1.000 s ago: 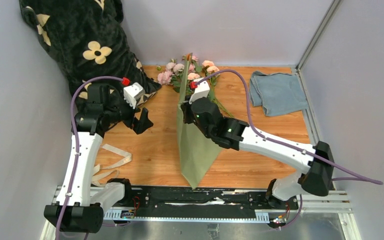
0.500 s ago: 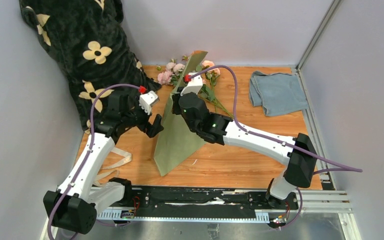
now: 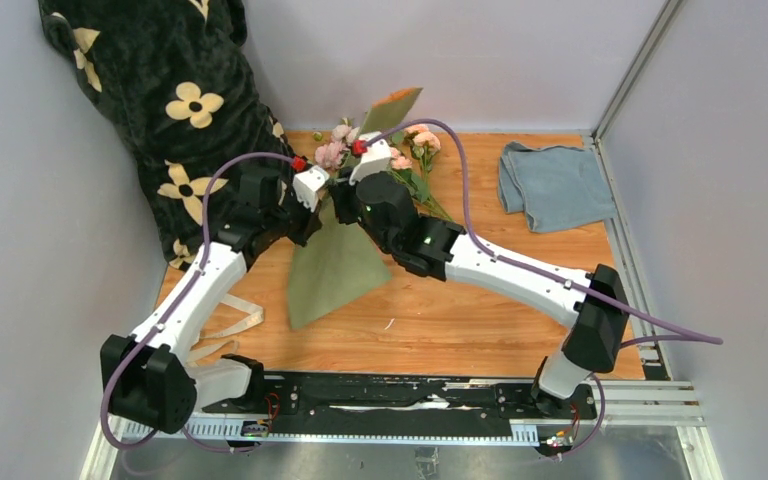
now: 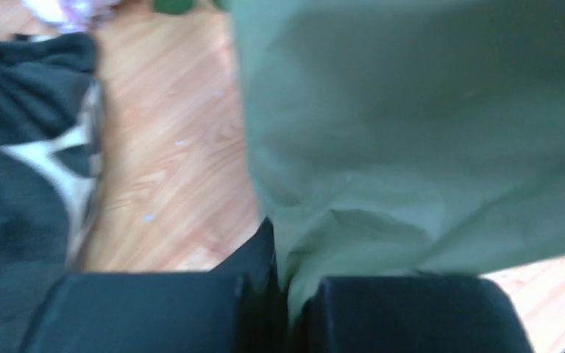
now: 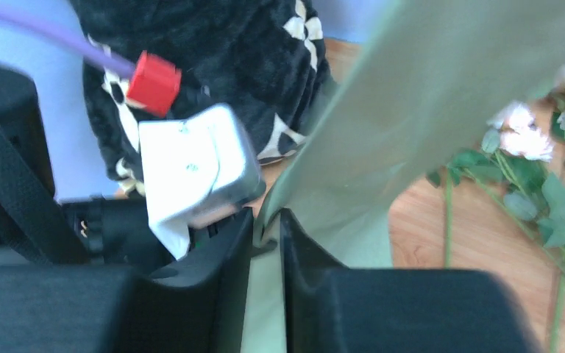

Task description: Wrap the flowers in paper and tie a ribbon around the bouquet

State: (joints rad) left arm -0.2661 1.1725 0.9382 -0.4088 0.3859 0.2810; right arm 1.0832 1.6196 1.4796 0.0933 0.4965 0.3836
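Wooden tabletop (image 3: 520, 220), mid-frame: left gripper (image 3: 307, 224) and right gripper (image 3: 346, 203) clamp the paper (image 3: 335, 270) side by side; flowers (image 3: 415, 140) lie above, nearer the right.

**Q:** From where is the top external view taken?

**A:** From above and behind the arm bases (image 3: 225, 380), which are seen at its lower edge. The whole table (image 3: 440, 330) is covered from well back.

**Q:** And the wrist views?

**A:** Each is taken at very close range. The left wrist view is aimed down along the paper (image 4: 427, 132) onto the tabletop. The right wrist view is aimed across the table toward the blanket (image 5: 213, 59).

**Q:** What is shared?

**A:** Paper, blanket and table are shown in all three views. The flowers (image 5: 526, 140) are clearly shown in the top and right wrist views.
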